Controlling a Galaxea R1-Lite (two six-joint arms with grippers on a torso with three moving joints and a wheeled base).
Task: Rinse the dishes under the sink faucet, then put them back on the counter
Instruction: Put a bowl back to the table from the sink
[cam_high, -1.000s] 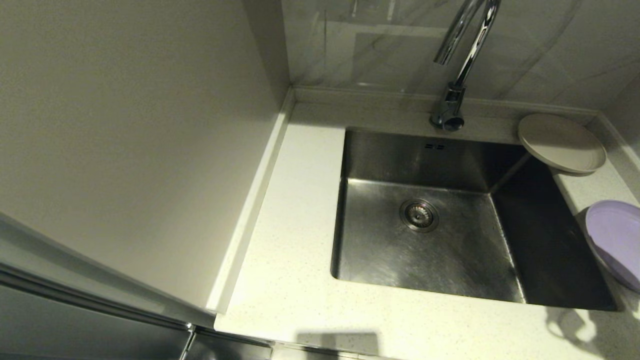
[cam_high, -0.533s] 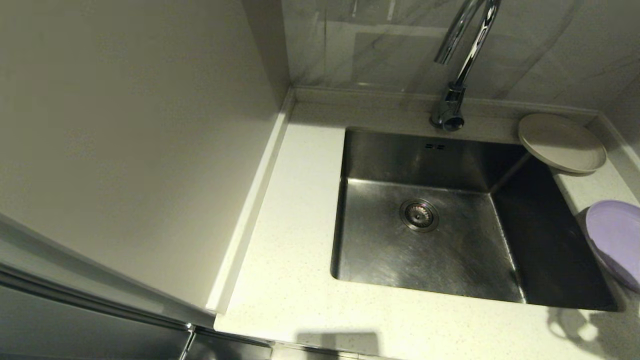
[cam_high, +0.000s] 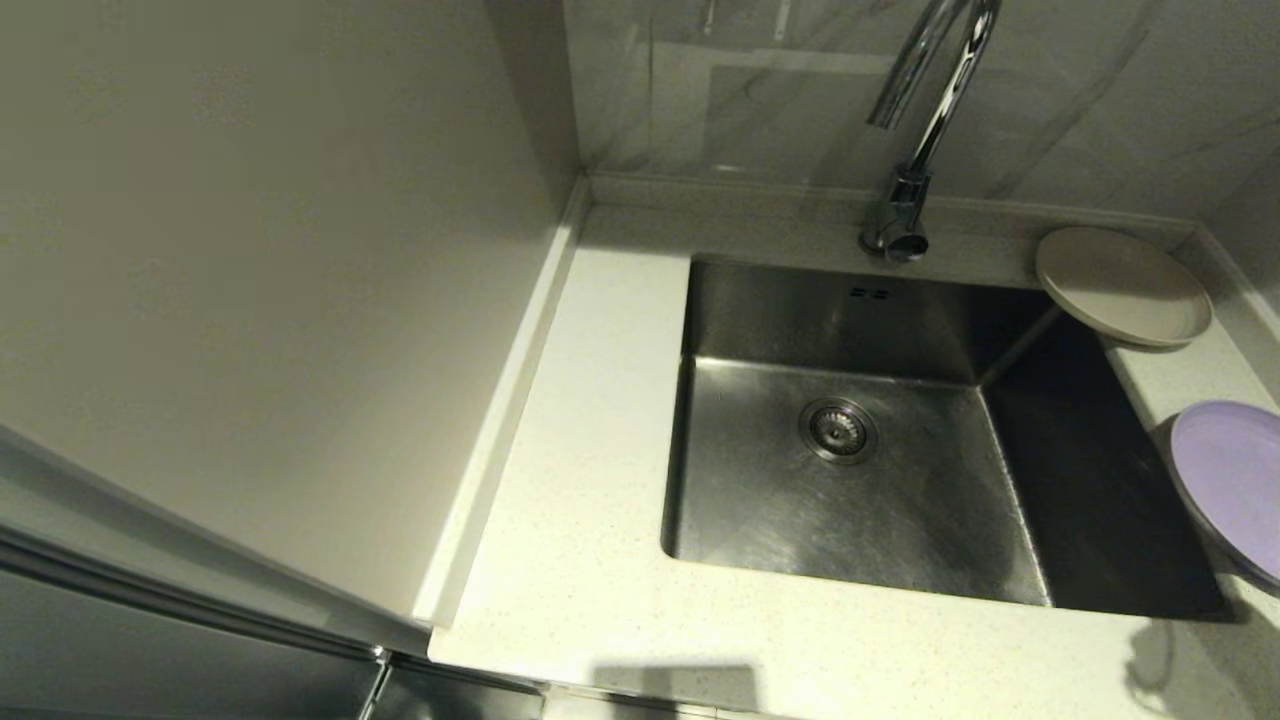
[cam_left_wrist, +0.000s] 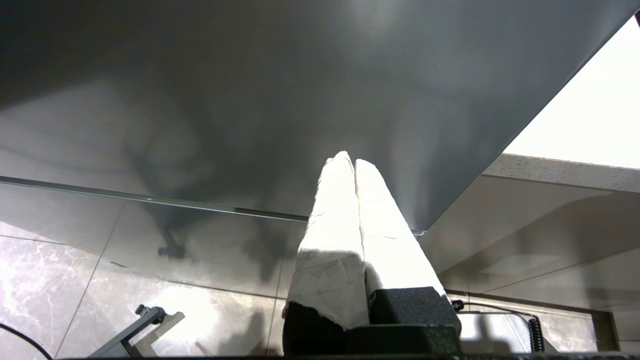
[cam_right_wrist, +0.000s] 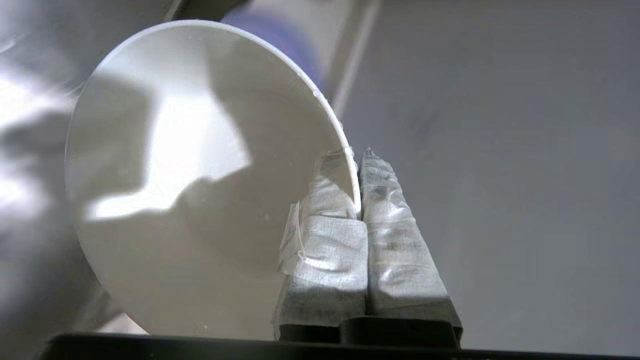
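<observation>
In the right wrist view my right gripper (cam_right_wrist: 356, 155) is shut on the rim of the small white bowl (cam_right_wrist: 200, 175), one taped finger inside and one outside. The bowl is tilted with its inside facing the camera. Neither shows in the head view. The beige plate (cam_high: 1122, 285) lies on the counter (cam_high: 590, 420) at the sink's far right corner, overhanging the basin. The lilac plate (cam_high: 1232, 480) lies on the right strip of counter, cut by the frame edge, with a blurred purple part (cam_right_wrist: 287, 37) beyond the bowl. The sink (cam_high: 820, 530) holds no dishes. The faucet (cam_high: 925, 110) arches over its back edge.
My left gripper (cam_left_wrist: 350, 161) is shut and holds nothing, parked low in front of a grey cabinet front with floor tiles below. A tall pale panel (cam_high: 250, 280) walls the counter's left side. Grey marbled wall tile (cam_high: 760, 90) stands behind the faucet.
The shadow on the counter at the front right of the sink has shrunk and slid toward the right edge. Plates, sink and faucet are unmoved.
</observation>
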